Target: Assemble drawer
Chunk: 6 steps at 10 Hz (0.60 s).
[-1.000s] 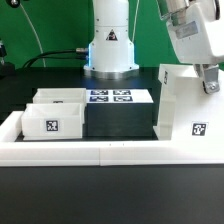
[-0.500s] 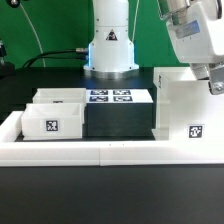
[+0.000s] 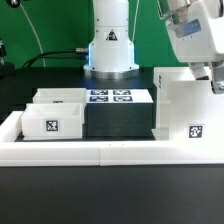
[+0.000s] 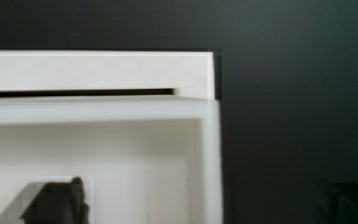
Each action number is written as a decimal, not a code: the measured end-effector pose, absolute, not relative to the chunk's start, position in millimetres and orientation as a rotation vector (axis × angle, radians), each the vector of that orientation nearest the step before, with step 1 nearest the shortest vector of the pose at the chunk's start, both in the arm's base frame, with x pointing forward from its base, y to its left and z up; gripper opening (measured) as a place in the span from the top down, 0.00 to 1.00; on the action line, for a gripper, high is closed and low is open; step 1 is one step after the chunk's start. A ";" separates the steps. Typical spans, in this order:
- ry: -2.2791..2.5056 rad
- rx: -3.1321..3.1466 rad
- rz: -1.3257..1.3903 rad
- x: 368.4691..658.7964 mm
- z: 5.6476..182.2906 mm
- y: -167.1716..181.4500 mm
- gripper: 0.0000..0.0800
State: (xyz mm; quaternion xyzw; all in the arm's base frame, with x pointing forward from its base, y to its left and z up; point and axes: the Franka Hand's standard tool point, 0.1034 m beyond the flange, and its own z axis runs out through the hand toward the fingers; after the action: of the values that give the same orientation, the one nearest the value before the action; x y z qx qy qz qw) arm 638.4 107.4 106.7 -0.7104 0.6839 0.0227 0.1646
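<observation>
Since a second ago the box shell point(image 3: 185, 105) has swung from a slightly skewed stance to sitting square, and in the last half second nothing more has shifted. It stands upright on the exterior view's right, tall and white, with a black-and-white square tag point(image 3: 197, 130) low on the face toward the camera, and its foot is against the long white rail point(image 3: 100, 151) that edges the black table point(image 3: 100, 190). The gripper point(image 3: 211, 82) hangs at the shell's upper near edge, toward the right. In the wrist view its two dark fingers point(image 4: 51, 200) are spread wide, one on each side of the shell's thin white wall, and neither visibly touches it. Well apart, on the exterior view's left, two small open-top trays sit one behind the other and close together. The front tray point(image 3: 50, 118) shows its own square tag and the rear tray point(image 3: 58, 97) is just behind it. Between the trays and the shell, farther back, the marker board point(image 3: 112, 97) lies flat before the arm's white base point(image 3: 110, 50).
</observation>
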 end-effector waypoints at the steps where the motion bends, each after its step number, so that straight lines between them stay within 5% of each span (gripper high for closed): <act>1: 1.878 -2.098 0.086 628.8 119.9 105.4 0.19; 4: 1.755 -2.192 0.058 616.4 142.2 92.1 0.19; 6: 1.712 -2.231 0.055 615.5 138.7 95.1 0.19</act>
State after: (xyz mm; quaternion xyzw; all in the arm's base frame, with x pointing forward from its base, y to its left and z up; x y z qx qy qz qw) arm 615.5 95.1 138.7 -0.7825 0.6004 0.0192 0.1640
